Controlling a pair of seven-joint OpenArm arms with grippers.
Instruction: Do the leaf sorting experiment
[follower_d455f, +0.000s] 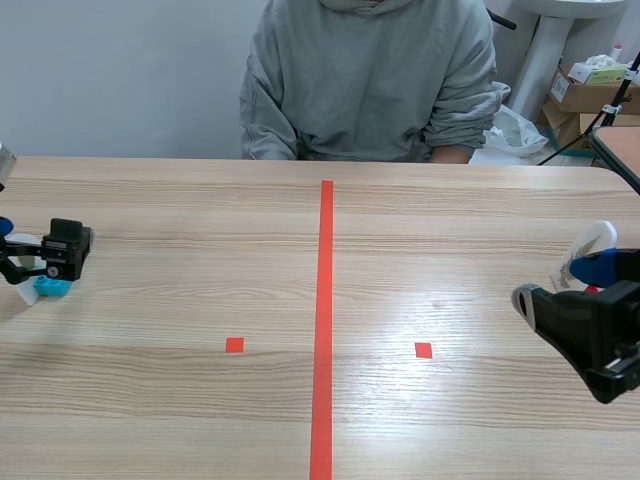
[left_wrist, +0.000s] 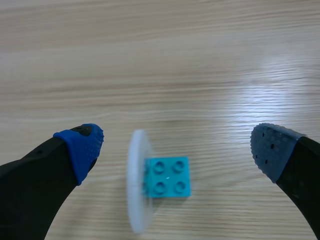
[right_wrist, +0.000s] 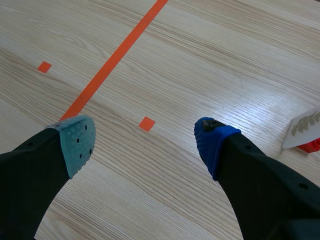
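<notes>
Black left arm low, entering from left side; its two-fingered black left gripper spread wide. Black right arm low, entering from right; two-fingered black right gripper likewise spread, pads apart.

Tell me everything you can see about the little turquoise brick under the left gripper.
The turquoise brick looks like plastic: square, with four round studs facing up. It sits flat on the wooden table, between the open fingers of the left gripper, which do not touch it. A thin white disc stands on edge against one side.
</notes>
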